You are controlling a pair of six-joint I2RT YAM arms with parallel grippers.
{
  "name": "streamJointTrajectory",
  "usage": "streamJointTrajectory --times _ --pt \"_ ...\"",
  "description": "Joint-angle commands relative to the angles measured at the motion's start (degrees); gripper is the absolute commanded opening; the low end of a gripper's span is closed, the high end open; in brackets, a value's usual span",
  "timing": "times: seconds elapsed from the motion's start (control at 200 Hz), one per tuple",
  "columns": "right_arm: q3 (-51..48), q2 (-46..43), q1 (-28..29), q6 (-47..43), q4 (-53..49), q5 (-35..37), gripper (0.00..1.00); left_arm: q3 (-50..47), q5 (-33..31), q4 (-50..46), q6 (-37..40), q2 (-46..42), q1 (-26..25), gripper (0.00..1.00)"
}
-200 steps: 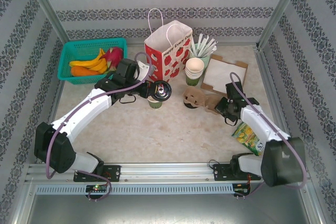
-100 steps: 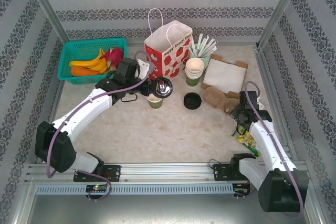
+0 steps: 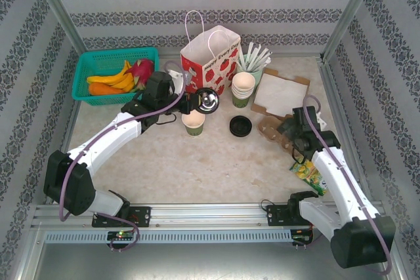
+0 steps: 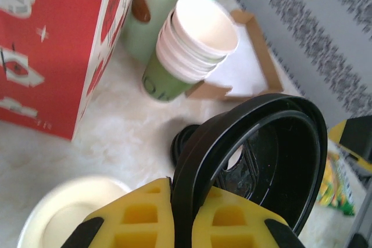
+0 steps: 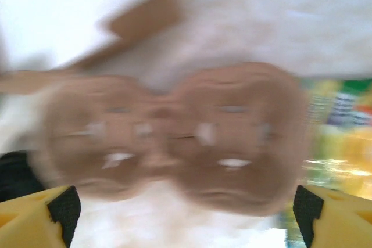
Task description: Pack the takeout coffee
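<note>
Black plastic, thin and glossy: the lid (image 4: 290,161) stands on edge, pinched at its rim between the yellow fingers of the left gripper (image 4: 180,210), whose jaws are closed narrow on it. From above, the lid hangs just right of and a little above the takeout coffee cup (image 3: 193,123). The cup stands upright and uncovered near the middle of the table, on the near side of the red strawberry bag (image 3: 210,62). The left wrist view shows the cup's cream inside at lower left; whether it holds any drink I cannot tell.

The cup looks light, with soft paper walls that would buckle under a hard squeeze. It is probably best held around the green wall just below the rolled rim, where the paper is stiffest, and kept upright. Capping it calls for a level, even press on the lid.

To the right, the right gripper (image 3: 293,130) is spread wide with nothing in it. It sits over a brown cardboard cup carrier (image 5: 174,135), which is blurred in the right wrist view. A second black lid (image 3: 241,126) lies flat between cup and carrier, and a stack of lidless cups (image 3: 243,88) stands farther back.
</note>
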Motion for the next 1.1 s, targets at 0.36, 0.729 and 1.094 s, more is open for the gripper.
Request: streamJointTrajectory --times 0.36,0.729,1.094 --pt "9.03 8.57 8.01 38.14 33.79 -31.97 0.98 -13.17 -7.49 52.99 20.39 0.26 -2.55 0.0" --pt "12.43 12.37 14.44 58.24 49.52 -32.35 0.97 -11.5 -8.6 64.61 54.29 7.26 -5.14 0.0" --pt "10.57 15.39 17.83 62.88 61.82 -25.78 0.74 -11.07 -4.64 77.64 56.59 9.96 -5.16 0.0"
